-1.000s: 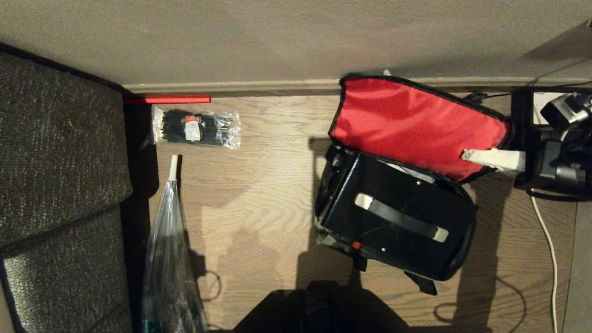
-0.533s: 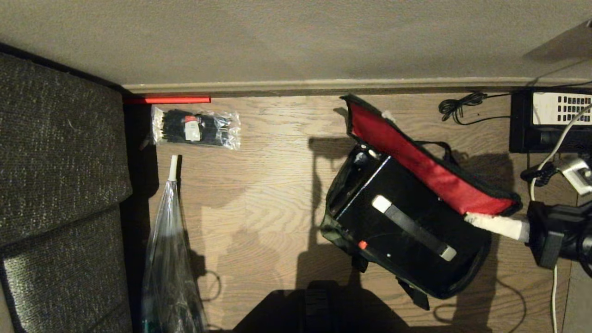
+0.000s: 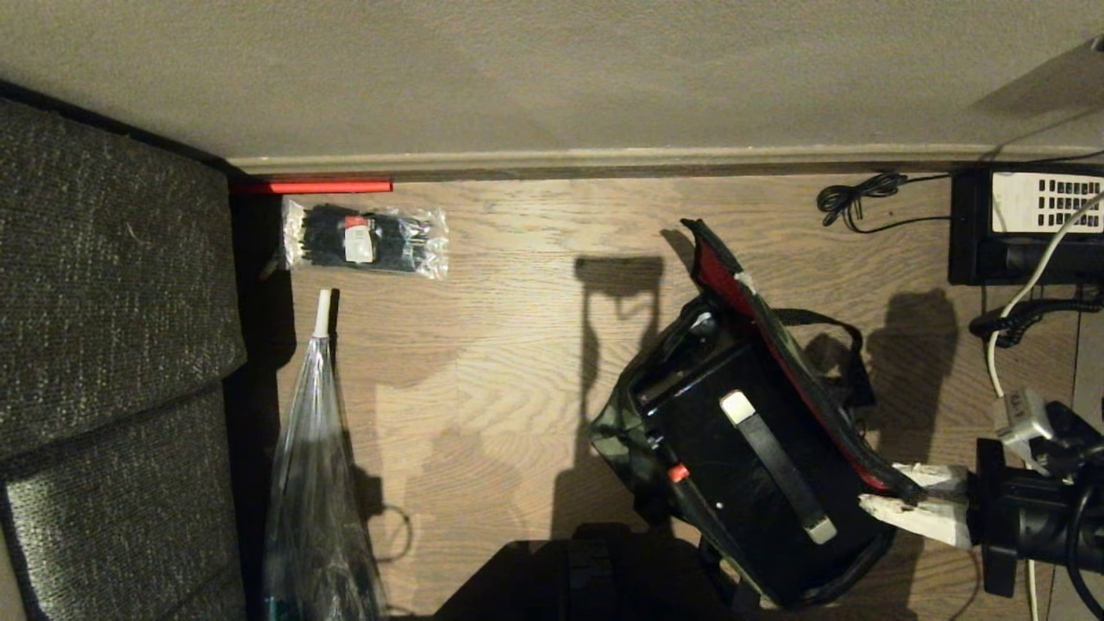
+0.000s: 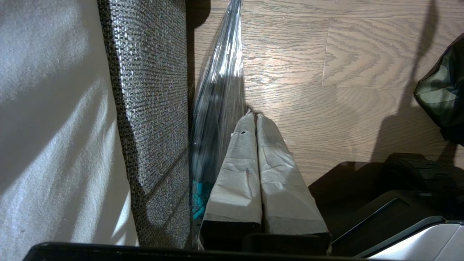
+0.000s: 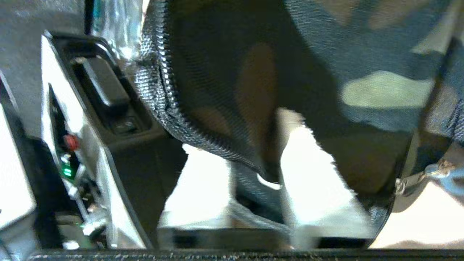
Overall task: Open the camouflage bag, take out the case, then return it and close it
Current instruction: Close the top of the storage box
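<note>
The camouflage bag (image 3: 614,431) sits on the wooden floor at the right, in front of me. Its lid (image 3: 761,321) stands almost on edge over the opening, with only a strip of red lining showing. The black case (image 3: 733,457) sits inside the bag, its strap and small red spot facing up. My right gripper (image 3: 888,493) is at the lid's near right corner. Its white fingers (image 3: 923,516) stand apart, with the lid's black hem (image 5: 203,90) lying loosely between them. My left gripper (image 4: 255,116) is parked low beside the sofa, shut and empty.
A grey sofa (image 3: 112,302) fills the left. A clear packet of black ties (image 3: 366,237) and a red bar (image 3: 310,185) lie by the skirting. A long clear umbrella lies beside the sofa. A black desk phone (image 3: 1026,224) and cables (image 3: 1009,362) sit far right.
The lid has swung from wide open against the wall to almost upright beside the case. My right gripper came toward me with it, the bag turned and slid nearer, and the fingers have spread apart.
</note>
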`<state>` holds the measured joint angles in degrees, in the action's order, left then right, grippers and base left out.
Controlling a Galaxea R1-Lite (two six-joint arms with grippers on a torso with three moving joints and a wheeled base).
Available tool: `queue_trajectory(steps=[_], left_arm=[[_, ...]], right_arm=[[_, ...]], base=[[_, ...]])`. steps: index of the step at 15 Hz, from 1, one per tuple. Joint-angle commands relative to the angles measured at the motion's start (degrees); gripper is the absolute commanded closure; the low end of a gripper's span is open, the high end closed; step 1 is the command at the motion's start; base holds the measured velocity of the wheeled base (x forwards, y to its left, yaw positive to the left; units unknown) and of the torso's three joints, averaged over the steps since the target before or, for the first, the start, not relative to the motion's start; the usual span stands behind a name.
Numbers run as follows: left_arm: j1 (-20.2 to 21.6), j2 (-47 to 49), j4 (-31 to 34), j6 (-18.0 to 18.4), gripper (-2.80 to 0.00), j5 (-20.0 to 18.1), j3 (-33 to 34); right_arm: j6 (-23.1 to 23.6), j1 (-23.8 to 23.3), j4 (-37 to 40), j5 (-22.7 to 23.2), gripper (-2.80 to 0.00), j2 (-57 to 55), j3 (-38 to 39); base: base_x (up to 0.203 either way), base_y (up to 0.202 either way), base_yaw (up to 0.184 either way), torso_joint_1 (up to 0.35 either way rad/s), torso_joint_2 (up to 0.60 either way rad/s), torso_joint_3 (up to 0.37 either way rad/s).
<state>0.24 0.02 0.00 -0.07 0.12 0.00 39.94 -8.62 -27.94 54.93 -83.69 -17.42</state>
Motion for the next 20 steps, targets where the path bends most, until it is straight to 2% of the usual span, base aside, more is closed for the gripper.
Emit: queue_trajectory(steps=[1,4,6,9,13,14,16,20], left_arm=[[0.02,-0.11,0.0,-0.01,0.0,0.06,0.09],[0.02,-0.11,0.0,-0.01,0.0,0.06,0.15],[0.1,-0.11,0.0,-0.01,0.0,-0.01,0.09],[0.02,-0.11,0.0,-0.01,0.0,0.06,0.09],[0.02,-0.11,0.0,-0.01,0.0,0.06,0.15],[0.02,-0.11,0.0,-0.01,0.0,0.06,0.12],[0.02,-0.11,0.0,-0.01,0.0,0.06,0.15],[0.02,-0.11,0.0,-0.01,0.0,0.05,0.17]], right_arm=[[3.78,0.01,1.02,0.09,-2.8,-0.58,0.13],[4.15,-0.08,1.93,0.35,-2.8,0.32,-0.73],[2.39,-0.04,2.02,0.35,-2.8,0.4,-3.11],[0.58,0.08,2.64,0.14,-2.8,-3.08,-10.73],[0.92,0.67,2.74,0.71,-2.8,-10.78,-20.3],[0.93,0.94,2.75,0.62,0.0,-12.46,-22.08],[1.23,1.87,2.35,0.37,0.0,-15.04,-24.44],[2.17,1.92,1.33,-0.17,0.0,-14.11,-23.96]], base=[[0.0,0.0,0.0,0.0,0.0,0.0],[0.0,0.0,0.0,0.0,0.0,0.0],[0.0,0.0,0.0,0.0,0.0,0.0],[0.0,0.0,0.0,0.0,0.0,0.0],[0.0,0.0,0.0,0.0,0.0,0.0],[0.0,0.0,0.0,0.0,0.0,0.0],[0.0,0.0,0.0,0.0,0.0,0.0],[0.0,0.0,0.0,0.0,0.0,0.0]])
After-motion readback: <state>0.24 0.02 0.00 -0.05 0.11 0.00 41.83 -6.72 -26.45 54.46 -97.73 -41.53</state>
